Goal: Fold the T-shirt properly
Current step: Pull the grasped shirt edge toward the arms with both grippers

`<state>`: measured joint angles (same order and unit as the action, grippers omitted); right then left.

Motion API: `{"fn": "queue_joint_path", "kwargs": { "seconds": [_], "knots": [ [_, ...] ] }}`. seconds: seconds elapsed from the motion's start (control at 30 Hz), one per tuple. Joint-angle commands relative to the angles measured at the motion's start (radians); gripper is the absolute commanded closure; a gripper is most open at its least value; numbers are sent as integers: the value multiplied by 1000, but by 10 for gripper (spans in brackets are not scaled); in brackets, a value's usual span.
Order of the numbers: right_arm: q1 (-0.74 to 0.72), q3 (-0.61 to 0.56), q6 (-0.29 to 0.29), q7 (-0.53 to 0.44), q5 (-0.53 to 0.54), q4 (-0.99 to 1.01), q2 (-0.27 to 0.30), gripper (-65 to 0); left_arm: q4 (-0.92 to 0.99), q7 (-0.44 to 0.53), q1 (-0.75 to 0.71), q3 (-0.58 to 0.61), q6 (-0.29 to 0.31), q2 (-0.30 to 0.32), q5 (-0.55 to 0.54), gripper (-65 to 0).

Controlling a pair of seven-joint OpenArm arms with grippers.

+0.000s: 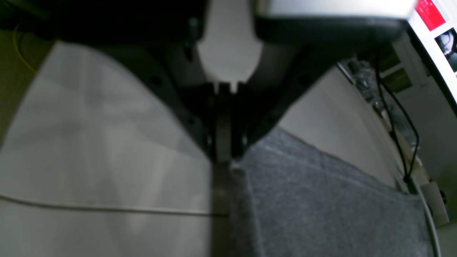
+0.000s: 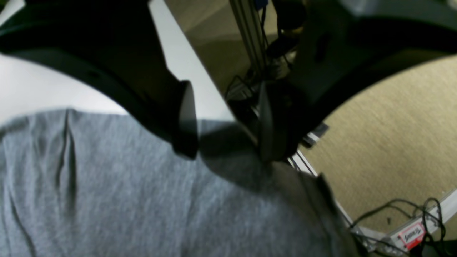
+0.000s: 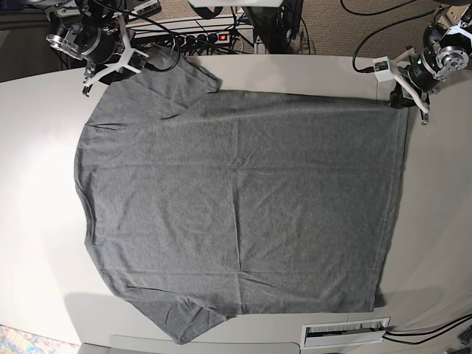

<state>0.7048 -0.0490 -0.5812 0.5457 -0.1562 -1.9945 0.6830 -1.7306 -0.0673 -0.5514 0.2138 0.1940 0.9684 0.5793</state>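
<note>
The heather-grey T-shirt [image 3: 236,199] lies flat on the white table [image 3: 44,221], neck end to the left and hem to the right in the base view. My left gripper [image 3: 404,98] is at the far hem corner. In the left wrist view its jaws meet at the cloth's corner [image 1: 223,159], with the T-shirt [image 1: 321,207] spreading away from them. My right gripper [image 3: 110,70] is at the far sleeve. In the right wrist view it [image 2: 226,155] is open just above the T-shirt [image 2: 125,200], close to the table edge.
A power strip with a red switch [image 3: 214,35] and cables lie behind the table's far edge. A white slotted plate [image 3: 345,333] sits at the near edge. Beige carpet [image 2: 392,142], a metal frame and more cables lie beyond the table by my right gripper.
</note>
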Motion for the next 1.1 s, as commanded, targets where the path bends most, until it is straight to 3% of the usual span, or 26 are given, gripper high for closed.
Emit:
{"fn": "queue_joint_path", "kwargs": {
  "seconds": [0.0, 0.57, 0.87, 1.07],
  "knots": [
    [-21, 6, 32, -23, 0, -3, 3, -283, 13, -30, -20, 6, 76, 15, -8, 0],
    [-162, -2, 34, -75, -1, 159, -13, -269, 13, -18, -19, 6, 76, 12, -16, 0],
    [-196, -2, 35, -67, 8, 161, -13, 0, 13, -11, -20, 6, 77, 12, -19, 0],
    [-202, -2, 35, -23, 14, 156, -13, 0, 13, -11, -47, 6, 76, 13, -17, 0]
  ]
}}
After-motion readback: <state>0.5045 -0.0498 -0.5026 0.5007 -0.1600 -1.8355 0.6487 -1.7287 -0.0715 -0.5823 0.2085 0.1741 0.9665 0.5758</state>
